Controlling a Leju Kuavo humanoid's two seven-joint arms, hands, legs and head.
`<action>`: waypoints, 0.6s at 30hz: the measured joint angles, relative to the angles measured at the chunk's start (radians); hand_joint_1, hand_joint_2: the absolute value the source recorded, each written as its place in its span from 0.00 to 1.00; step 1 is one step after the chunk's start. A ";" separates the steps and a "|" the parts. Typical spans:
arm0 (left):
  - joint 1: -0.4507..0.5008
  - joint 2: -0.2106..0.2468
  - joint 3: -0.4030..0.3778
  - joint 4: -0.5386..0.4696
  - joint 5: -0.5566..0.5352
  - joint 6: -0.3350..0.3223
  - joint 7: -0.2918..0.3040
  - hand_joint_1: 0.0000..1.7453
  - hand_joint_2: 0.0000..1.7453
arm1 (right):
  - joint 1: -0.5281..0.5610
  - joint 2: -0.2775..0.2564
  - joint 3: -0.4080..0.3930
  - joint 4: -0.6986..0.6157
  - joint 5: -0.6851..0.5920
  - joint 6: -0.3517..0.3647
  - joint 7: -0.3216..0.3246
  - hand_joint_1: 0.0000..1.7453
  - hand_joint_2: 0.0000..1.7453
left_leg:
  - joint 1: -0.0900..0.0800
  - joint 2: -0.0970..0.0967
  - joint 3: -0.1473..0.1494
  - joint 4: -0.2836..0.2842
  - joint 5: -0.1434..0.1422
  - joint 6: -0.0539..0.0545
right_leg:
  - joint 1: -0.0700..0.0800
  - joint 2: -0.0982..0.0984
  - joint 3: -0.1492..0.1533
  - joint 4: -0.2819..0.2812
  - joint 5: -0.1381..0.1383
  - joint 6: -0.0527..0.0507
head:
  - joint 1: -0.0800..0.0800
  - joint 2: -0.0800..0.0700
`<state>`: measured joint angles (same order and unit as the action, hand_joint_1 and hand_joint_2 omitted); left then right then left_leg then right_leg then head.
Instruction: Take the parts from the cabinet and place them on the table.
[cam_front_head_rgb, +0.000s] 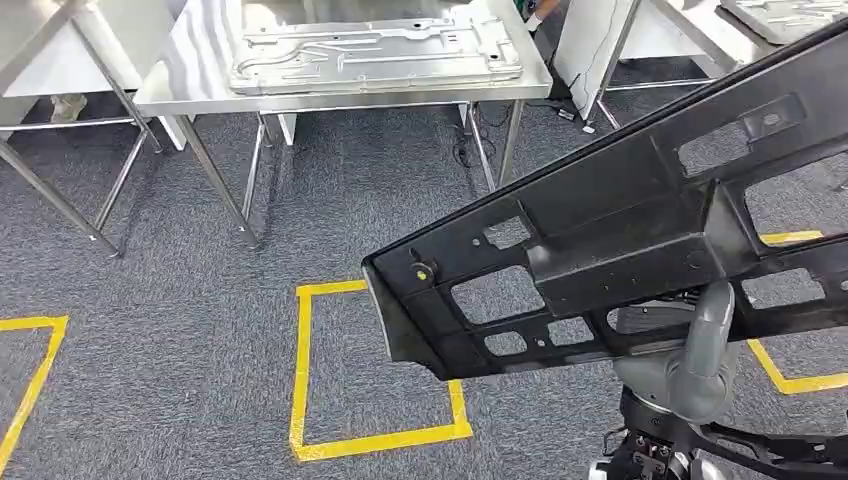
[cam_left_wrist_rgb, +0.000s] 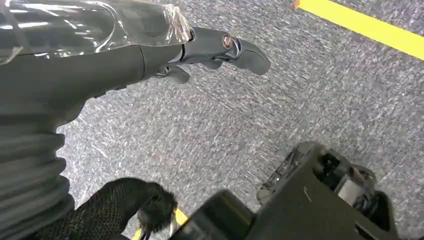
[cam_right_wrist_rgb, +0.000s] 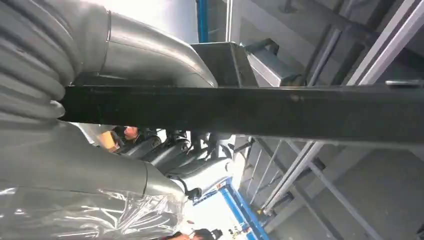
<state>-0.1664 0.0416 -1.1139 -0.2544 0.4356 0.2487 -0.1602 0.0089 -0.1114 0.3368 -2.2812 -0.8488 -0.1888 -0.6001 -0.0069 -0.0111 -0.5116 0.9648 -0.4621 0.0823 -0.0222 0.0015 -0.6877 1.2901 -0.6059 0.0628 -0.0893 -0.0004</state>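
Note:
A large black plastic panel (cam_front_head_rgb: 620, 250) with several cut-out windows hangs tilted above the carpet, reaching from the picture's middle to the upper right corner. My right arm (cam_front_head_rgb: 700, 360) rises beneath it. In the right wrist view my right hand (cam_right_wrist_rgb: 150, 165) grips the panel's edge (cam_right_wrist_rgb: 280, 112), thumb on one side and dark fingers (cam_right_wrist_rgb: 170, 150) on the other. My left hand (cam_left_wrist_rgb: 200, 50) hangs over the grey carpet with its fingers stretched out and nothing in it.
A steel table (cam_front_head_rgb: 340, 100) stands ahead and carries a flat silver metal part (cam_front_head_rgb: 380, 50). More table frames stand at the far left (cam_front_head_rgb: 60, 40) and upper right (cam_front_head_rgb: 690, 30). Yellow tape (cam_front_head_rgb: 300, 370) marks a square on the carpet below the panel.

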 joint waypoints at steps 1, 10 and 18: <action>0.001 0.000 0.000 0.000 0.000 0.000 0.000 0.00 1.00 | 0.001 0.000 0.000 0.000 0.000 0.000 0.000 1.00 1.00 | -0.001 -0.003 0.012 0.000 -0.010 -0.001 | 0.001 0.000 -0.023 0.003 -0.005 0.000 | 0.000 0.000; 0.010 -0.004 0.000 0.000 0.000 0.000 0.002 0.00 1.00 | 0.006 0.000 0.000 -0.004 0.000 0.001 -0.002 1.00 1.00 | -0.012 -0.010 0.107 0.003 -0.076 -0.037 | 0.008 0.005 0.057 -0.288 0.206 -0.045 | 0.010 0.000; -0.007 -0.001 0.005 0.000 0.002 0.002 0.002 0.00 1.00 | 0.010 0.003 0.000 -0.008 -0.001 0.002 -0.007 1.00 1.00 | 0.010 -0.002 -0.094 0.220 -0.129 -0.076 | -0.002 0.003 0.138 -0.292 0.139 -0.049 | 0.006 0.000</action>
<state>-0.1733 0.0404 -1.1090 -0.2548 0.4372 0.2510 -0.1579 0.0187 -0.1080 0.3365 -2.2892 -0.8496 -0.1869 -0.6073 0.0033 -0.0132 -0.6053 1.1845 -0.5910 0.0059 -0.0241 0.0042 -0.5495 0.9978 -0.4671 0.0137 -0.0828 -0.0004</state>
